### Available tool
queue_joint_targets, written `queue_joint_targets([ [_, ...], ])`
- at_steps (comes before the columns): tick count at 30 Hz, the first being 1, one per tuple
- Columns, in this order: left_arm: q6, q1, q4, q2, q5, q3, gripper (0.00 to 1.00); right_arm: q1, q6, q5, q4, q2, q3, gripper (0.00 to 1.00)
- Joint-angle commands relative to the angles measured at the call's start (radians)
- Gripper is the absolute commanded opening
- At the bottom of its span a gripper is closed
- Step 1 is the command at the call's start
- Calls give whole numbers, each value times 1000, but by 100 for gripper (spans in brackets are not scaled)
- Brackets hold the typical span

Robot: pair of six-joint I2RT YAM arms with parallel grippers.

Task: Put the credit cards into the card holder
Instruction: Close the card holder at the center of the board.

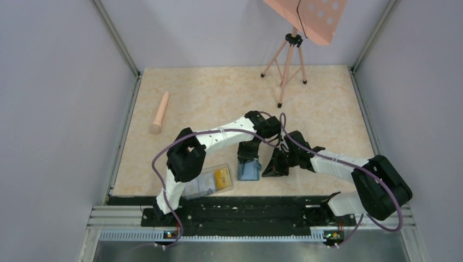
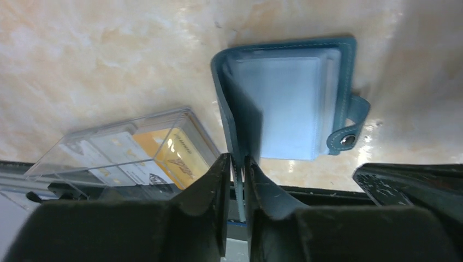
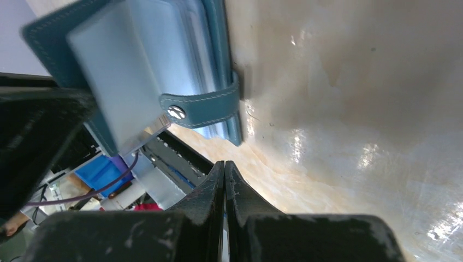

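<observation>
The teal card holder lies open on the table near the front edge, pale blue pockets up, snap tab to one side. One teal cover stands upright between the fingers of my left gripper, whose jaws are parted by a narrow gap around it. The credit cards, yellow-orange and pale ones, lie inside a clear plastic box left of the holder. My right gripper is shut on nothing, low beside the holder's tab side.
A beige cylinder lies at the table's left. A pink tripod stands at the back. A black rail runs along the near edge, close in front of the box and holder. Grey walls close in both sides.
</observation>
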State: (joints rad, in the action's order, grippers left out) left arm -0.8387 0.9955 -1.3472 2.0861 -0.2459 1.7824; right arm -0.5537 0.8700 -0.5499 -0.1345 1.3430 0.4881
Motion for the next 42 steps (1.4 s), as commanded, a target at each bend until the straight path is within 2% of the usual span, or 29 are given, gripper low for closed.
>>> queue_joint_targets([
  [1, 16, -1, 114, 6, 98, -11, 24, -13, -17, 17, 24, 2, 49, 0],
  [6, 12, -3, 221, -22, 192, -59, 31, -12, -20, 11, 23, 12, 46, 0],
  [13, -5, -16, 344, -21, 292, -162, 34, -12, -35, 48, -28, -42, 57, 0],
  [18, -20, -29, 471, -47, 350, -237, 47, -4, -61, 59, -56, -68, 67, 0],
  [22, -55, -61, 566, -105, 401, -327, 46, 34, -74, 55, -63, -88, 65, 0],
  [26, -83, -100, 672, -204, 432, -437, 30, 72, -91, 26, -52, -89, 75, 0],
  [28, -86, -119, 732, -258, 459, -484, 27, 75, -100, 7, -41, -72, 89, 0],
  [31, -74, -149, 792, -325, 509, -531, 32, 75, -96, -36, -4, -36, 104, 0],
  [34, -54, -178, 785, -374, 526, -545, 37, 75, -80, -65, 46, -4, 111, 0],
  [42, 19, -225, 668, -435, 461, -558, 38, 75, -94, -84, 52, 59, 149, 0],
])
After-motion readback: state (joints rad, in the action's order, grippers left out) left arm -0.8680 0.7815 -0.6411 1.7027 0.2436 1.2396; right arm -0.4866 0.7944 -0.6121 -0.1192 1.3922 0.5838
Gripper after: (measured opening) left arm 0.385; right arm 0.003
